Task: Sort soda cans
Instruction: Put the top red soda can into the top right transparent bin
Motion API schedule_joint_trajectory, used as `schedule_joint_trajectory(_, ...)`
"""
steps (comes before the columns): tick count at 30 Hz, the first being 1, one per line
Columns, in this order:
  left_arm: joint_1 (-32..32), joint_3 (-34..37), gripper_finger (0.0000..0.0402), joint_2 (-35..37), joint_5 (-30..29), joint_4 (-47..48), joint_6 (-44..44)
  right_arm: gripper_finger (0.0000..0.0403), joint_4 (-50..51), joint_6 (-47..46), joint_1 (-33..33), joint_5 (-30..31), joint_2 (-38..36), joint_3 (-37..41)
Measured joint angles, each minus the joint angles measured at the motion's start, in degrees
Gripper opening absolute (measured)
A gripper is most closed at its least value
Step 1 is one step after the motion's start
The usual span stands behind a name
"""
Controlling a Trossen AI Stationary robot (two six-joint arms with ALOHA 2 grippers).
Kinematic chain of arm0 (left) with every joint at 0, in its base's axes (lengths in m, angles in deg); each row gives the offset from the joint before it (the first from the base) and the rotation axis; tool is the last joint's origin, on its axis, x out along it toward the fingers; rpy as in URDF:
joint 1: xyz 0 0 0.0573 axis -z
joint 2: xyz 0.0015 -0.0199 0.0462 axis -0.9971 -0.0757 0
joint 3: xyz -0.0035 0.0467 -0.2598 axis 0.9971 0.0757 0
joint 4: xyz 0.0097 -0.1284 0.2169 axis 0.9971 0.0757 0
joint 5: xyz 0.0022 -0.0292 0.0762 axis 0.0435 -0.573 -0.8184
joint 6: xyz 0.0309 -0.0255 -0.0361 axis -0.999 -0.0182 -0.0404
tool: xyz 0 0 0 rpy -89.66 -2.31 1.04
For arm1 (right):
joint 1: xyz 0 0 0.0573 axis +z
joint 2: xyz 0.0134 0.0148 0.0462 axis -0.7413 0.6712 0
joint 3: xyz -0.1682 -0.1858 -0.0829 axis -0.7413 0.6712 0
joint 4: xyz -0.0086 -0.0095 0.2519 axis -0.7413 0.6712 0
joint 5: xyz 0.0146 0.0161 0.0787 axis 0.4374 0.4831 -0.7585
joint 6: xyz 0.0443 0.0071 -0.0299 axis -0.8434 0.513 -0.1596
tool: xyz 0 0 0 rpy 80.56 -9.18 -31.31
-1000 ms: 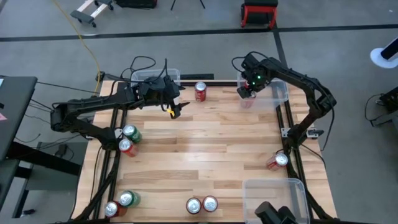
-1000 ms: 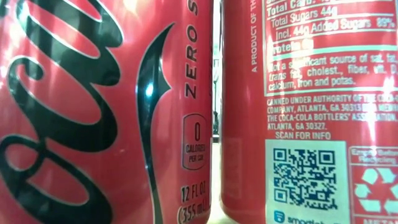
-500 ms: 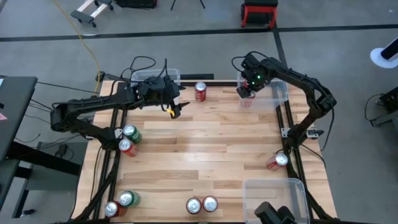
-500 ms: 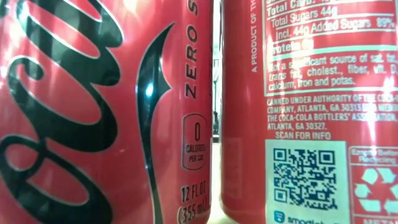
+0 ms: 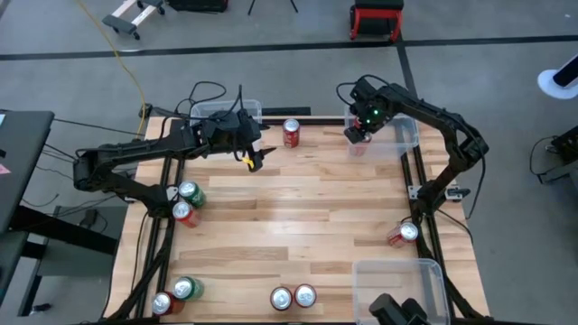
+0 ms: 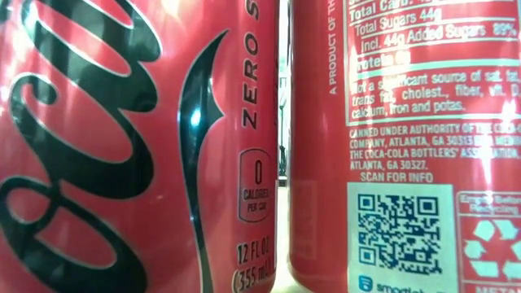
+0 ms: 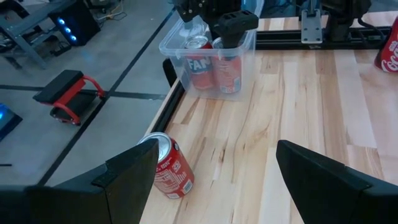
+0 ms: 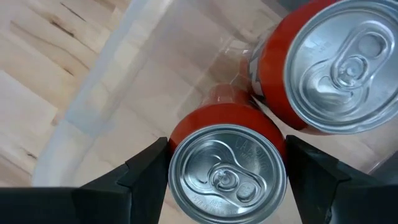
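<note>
1. The right hand (image 5: 358,135) hangs over the clear plastic rectangular bin (image 5: 408,134) at the worktop's far right corner, its fingers set either side of a red aluminium soda can with a silver top (image 8: 227,171); contact looks likely, though I cannot tell for certain.
2. That can stands upright inside the bin, touching a second red can (image 8: 323,68).
3. The left hand (image 7: 214,180), fingers apart and empty, waits over the light wooden slatted worktop (image 5: 298,217).
4. Risk, as I judge it: opening while off-centre could tip the can against its neighbour or the bin wall.
5. Other cans sit scattered near the worktop's edges, all standing upright.
</note>
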Motion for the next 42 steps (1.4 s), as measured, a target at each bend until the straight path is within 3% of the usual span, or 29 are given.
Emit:
schedule_joint_trajectory(11,0.0,0.0,0.0322,0.0,0.0,0.0,0.3,0.0287,0.0,-0.4,0.4,0.0,0.0,0.0)
schedule_joint_trajectory(19,0.0,0.0,0.0322,0.0,0.0,0.0,0.3,0.0391,0.6,-1.3,0.4,0.0,0.0,-0.1)
schedule_joint_trajectory(29,0.0,0.0,0.0322,0.0,0.0,-0.1,0.4,0.034,2.0,0.4,0.4,0.0,0.0,-0.1)
schedule_joint_trajectory(42,0.0,0.0,0.0322,0.0,0.0,-0.6,0.7,0.0333,5.2,1.5,0.4,-0.1,-0.2,-0.1)
